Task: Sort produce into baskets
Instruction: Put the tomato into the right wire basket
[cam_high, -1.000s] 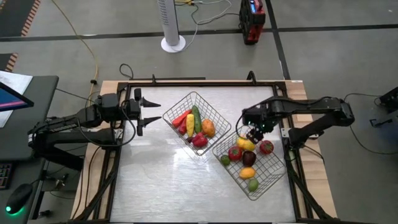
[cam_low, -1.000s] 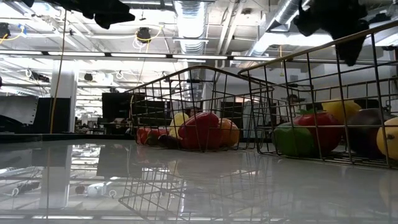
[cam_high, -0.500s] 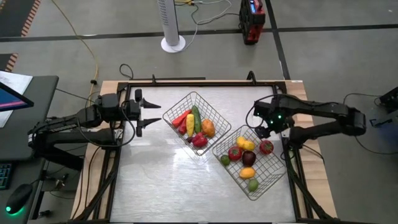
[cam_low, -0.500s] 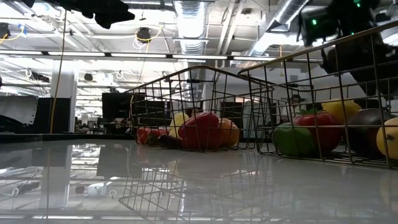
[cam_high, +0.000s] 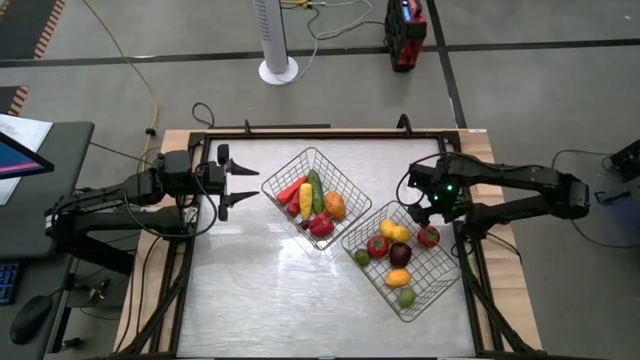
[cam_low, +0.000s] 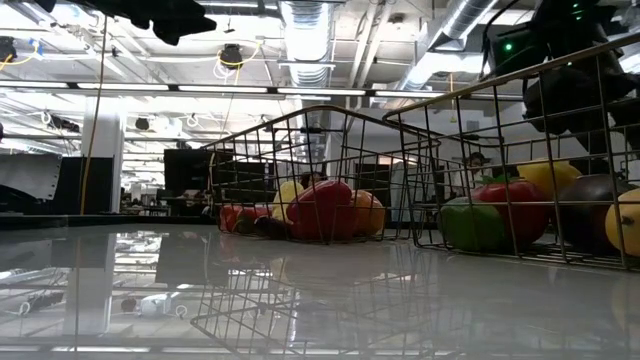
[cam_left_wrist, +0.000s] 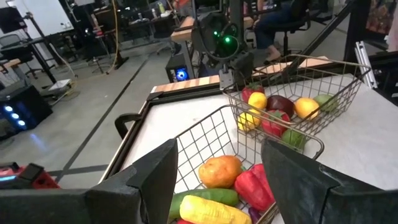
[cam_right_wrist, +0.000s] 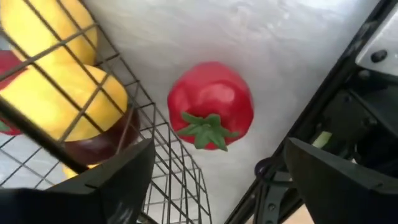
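Note:
Two wire mesh baskets stand on the table. The left basket (cam_high: 312, 153) holds a red pepper, yellow corn, a green cucumber and an orange piece (cam_high: 334, 206). The right basket (cam_high: 452, 272) holds yellow, red, dark purple and green pieces. A red tomato (cam_right_wrist: 211, 106) lies on the table just outside the right basket's far right wall; it also shows in the high view (cam_high: 428, 237). My right gripper (cam_high: 430, 208) hangs open above this tomato, its fingers to either side and apart from it (cam_right_wrist: 219, 155). My left gripper (cam_high: 245, 180) is open and empty, left of the left basket (cam_left_wrist: 219, 146).
Black frame rails (cam_high: 470, 250) run close along the table's right edge beside the tomato. The near left part of the table (cam_high: 280, 300) is bare metal. In the low view, both baskets (cam_low: 330, 120) stand across the middle and right.
My right gripper has gone a short way from above the right basket's far corner toward the table's right edge, and now stands over the red tomato. The produce and baskets have kept their places.

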